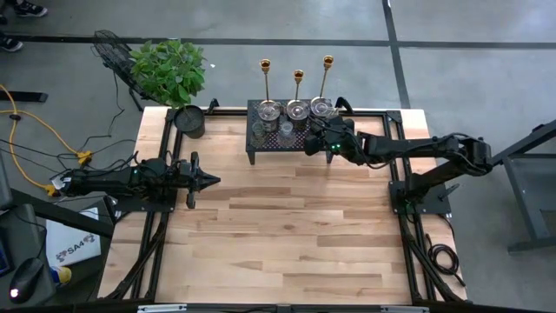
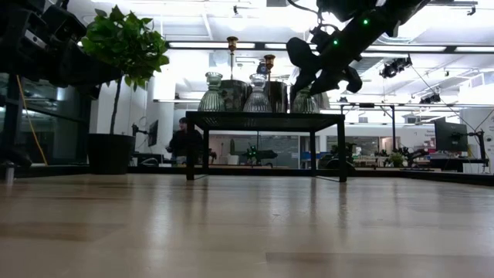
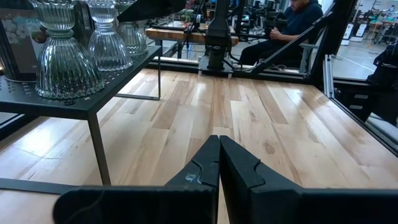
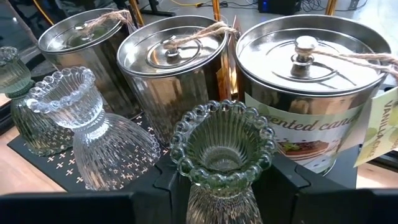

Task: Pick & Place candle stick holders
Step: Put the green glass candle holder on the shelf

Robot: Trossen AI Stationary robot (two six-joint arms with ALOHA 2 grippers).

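Three gold candlesticks [image 1: 298, 78] stand on a black mesh rack [image 1: 271, 149] at the table's far edge. On the rack stand three silvery lidded tins [image 4: 177, 68] and, in front of them, ribbed glass holders resting on their wide bases: a clear one [image 4: 87, 134] and a greenish one [image 4: 222, 146]. My right gripper [image 4: 224, 186] is open at the rack's right end, one finger on either side of the greenish holder. My left gripper [image 1: 211, 180] is shut and empty, well above the table's left half. My right gripper comes at the greenish holder's upper part slanting down from the table's right side. Its dark fingers [image 4: 166, 183] stand close on both sides. I cannot tell whether they touch the glass. The holder stands upright on the rack.
A black plant pot [image 1: 189, 122] with a leafy plant [image 1: 169, 68] stands at the table's far left corner. More glass holders [image 3: 60, 62] stand at the rack's left end. Bare wood [image 1: 287, 226] fills the middle and near half. A person [image 2: 183, 140] sits in the room beyond.
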